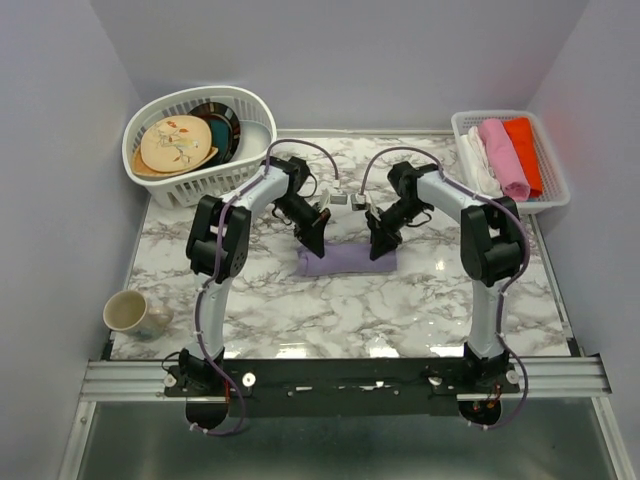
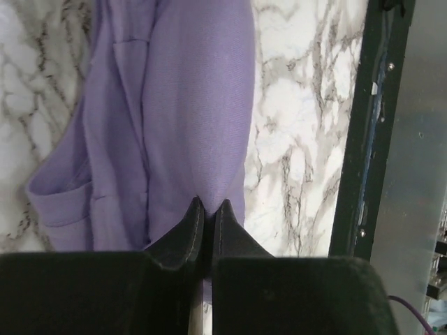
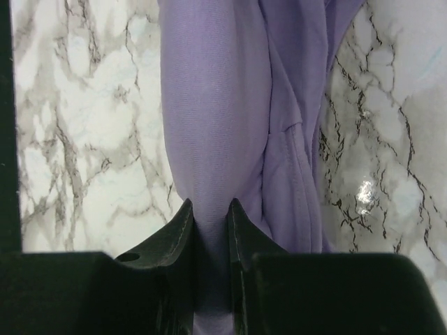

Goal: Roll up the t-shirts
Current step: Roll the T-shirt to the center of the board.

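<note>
The lavender t-shirt [image 1: 345, 262] lies as a short, bunched roll on the marble table, midway between the arms. My left gripper [image 1: 313, 243] points down onto its left end. In the left wrist view that gripper [image 2: 209, 202] is shut, its tips nipping the t-shirt [image 2: 181, 105] where a crease runs in. My right gripper [image 1: 380, 245] comes down on the roll's right end. In the right wrist view this gripper [image 3: 209, 204] is shut on a thick fold of the t-shirt [image 3: 216, 105], with cloth filling the gap between its fingers.
A white laundry basket [image 1: 135, 160] holding plates stands at the back left. At the back right, a white tray [image 1: 555, 150] carries pink, orange-red and white cloth bundles. A mug [image 1: 130, 312] sits near the front left edge. A dark rail [image 2: 356, 139] borders the table.
</note>
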Robot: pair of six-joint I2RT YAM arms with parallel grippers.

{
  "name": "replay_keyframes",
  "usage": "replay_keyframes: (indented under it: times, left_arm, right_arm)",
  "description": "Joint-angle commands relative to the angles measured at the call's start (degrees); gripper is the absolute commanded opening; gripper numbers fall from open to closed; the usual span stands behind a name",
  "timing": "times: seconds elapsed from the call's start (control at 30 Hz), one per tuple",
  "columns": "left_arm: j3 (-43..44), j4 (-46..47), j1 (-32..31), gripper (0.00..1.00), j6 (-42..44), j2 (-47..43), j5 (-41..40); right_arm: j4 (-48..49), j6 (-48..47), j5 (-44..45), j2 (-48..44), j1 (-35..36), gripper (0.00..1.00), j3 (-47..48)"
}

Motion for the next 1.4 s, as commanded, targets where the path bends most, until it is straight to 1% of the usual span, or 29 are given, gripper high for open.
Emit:
replay_keyframes:
  times: [0.0, 0.03, 0.07, 0.1, 0.17, 0.2, 0.27, 0.3, 0.37, 0.4, 0.43, 0.47, 0.5, 0.53, 0.57, 0.6, 0.63, 0.67, 0.7, 0.73, 0.77, 0.8, 0.83, 0.9, 1.0, 1.17, 1.3, 1.37]
  left_arm:
    - [5.91, 2.13, 1.36, 0.16, -6.71, 4.92, -9.11]
    - [6.62, 2.58, 1.36, 0.17, -7.15, 5.55, -10.09]
    - [7.15, 3.71, 1.45, 0.18, -7.68, 5.90, -10.97]
    - [7.42, 4.24, 1.53, 0.21, -7.86, 5.99, -12.11]
    - [6.55, 7.22, 1.62, 0.24, -8.73, 5.29, -14.57]
    - [4.98, 8.37, 1.80, 0.26, -9.09, 3.46, -15.45]
    - [3.30, 12.23, 1.89, 0.27, -9.27, 0.99, -17.39]
    - [1.46, 13.73, 1.97, 0.27, -9.44, -2.32, -18.09]
    - [-1.09, 20.22, 1.97, 0.29, -11.20, -6.55, -20.46]
    - [-4.32, 22.33, 1.97, 0.36, -11.20, -11.45, -21.08]
    - [-6.36, 27.14, 1.37, 0.39, -10.94, -14.20, -21.60]
    - [-8.55, 29.54, 0.92, 0.41, -10.42, -16.83, -23.44]
    - [-13.80, 31.82, 0.31, 0.43, -9.71, -22.17, -24.41]
    - [-17.24, 34.54, -1.26, 0.82, -9.36, -25.18, -26.25]
    - [-20.84, 41.01, -2.67, 0.96, -7.18, -28.08, -29.14]
    - [-28.71, 44.29, -3.99, 0.98, -5.85, -33.85, -30.91]
    - [-32.62, 47.29, -5.48, 0.98, -3.84, -36.61, -32.58]
    - [-36.31, 53.06, -9.15, 0.98, -1.30, -38.72, -34.25]
    - [-42.87, 55.64, -10.84, 0.98, -0.49, -42.05, -38.27]
    - [-45.81, 58.28, -12.77, 0.98, -0.65, -43.22, -40.48]
    - [-48.28, 63.44, -14.27, 0.98, -1.00, -44.01, -42.51]
    - [-51.26, 64.27, -16.98, 0.98, 0.21, -44.63, -43.31]
    - [-52.07, 64.02, -18.05, 0.98, 0.92, -44.63, -44.02]
    - [-55.22, 67.95, -20.60, 0.99, 1.28, -44.63, -45.86]
    - [-57.69, 72.35, -21.66, 0.98, 2.16, -43.50, -46.57]
    - [-60.51, 79.37, -23.69, 0.96, 5.93, -40.60, -48.58]
    - [-60.69, 81.50, -24.13, 0.92, 8.57, -36.73, -50.26]
    - [-60.52, 80.98, -24.13, 0.88, 10.50, -35.76, -50.26]
  right_arm:
    - [-15.83, -2.60, 1.04, 10.11, -1.27, 0.22, 11.00]
    - [-18.46, -2.34, 1.40, 12.04, -1.36, 0.22, 12.61]
    - [-19.18, -1.73, 1.67, 14.75, -1.45, 0.22, 14.10]
    - [-19.80, -0.77, 2.28, 16.00, -1.45, 0.22, 15.25]
    - [-20.42, 0.82, 2.98, 18.28, -1.53, 0.24, 18.06]
    - [-20.68, 2.74, 3.94, 19.25, -1.45, 0.25, 19.20]
    - [-22.61, 4.33, 5.00, 21.62, -1.45, 0.25, 23.51]
    - [-22.88, 6.52, 5.70, 23.46, -1.45, 0.25, 24.91]
    - [-24.37, 8.46, 5.89, 25.41, -1.45, 0.25, 28.68]
    - [-24.46, 10.73, 5.97, 26.20, -1.45, 0.25, 29.66]
    - [-24.98, 11.45, 6.15, 27.60, -1.45, 0.25, 30.46]
    - [-25.42, 11.89, 6.32, 28.22, -1.36, 0.25, 32.12]
    - [-25.95, 13.29, 6.67, 28.92, -1.27, 0.25, 32.92]
    - [-26.04, 14.78, 7.03, 30.24, -1.27, 0.25, 33.62]
    - [-26.13, 16.19, 7.46, 31.03, -1.27, 0.25, 34.50]
    - [-26.04, 18.21, 7.99, 31.47, -1.18, 0.26, 35.64]
    - [-26.04, 18.40, 8.26, 31.57, -1.10, 0.26, 35.74]
    - [-26.04, 18.32, 8.26, 31.48, -0.92, 0.27, 35.56]
    - [-26.04, 18.40, 8.52, 31.65, -0.92, 0.27, 35.39]
    - [-26.04, 18.66, 8.70, 31.66, -0.83, 0.28, 35.47]
    - [-26.04, 18.93, 8.79, 31.92, -0.66, 0.28, 35.65]
    - [-26.04, 19.54, 9.22, 32.18, -0.57, 0.29, 35.74]
    - [-26.04, 19.72, 9.40, 32.27, -0.48, 0.30, 36.08]
    - [-26.04, 19.90, 9.75, 32.45, -0.30, 0.30, 36.09]
    - [-26.04, 19.81, 9.93, 32.36, -0.13, 0.30, 35.91]
    - [-26.04, 19.72, 10.11, 32.27, 0.14, 0.30, 35.65]
    - [-26.13, 19.54, 10.19, 32.27, 0.14, 0.30, 35.47]
    - [-26.13, 19.28, 10.11, 32.18, 0.14, 0.30, 35.39]
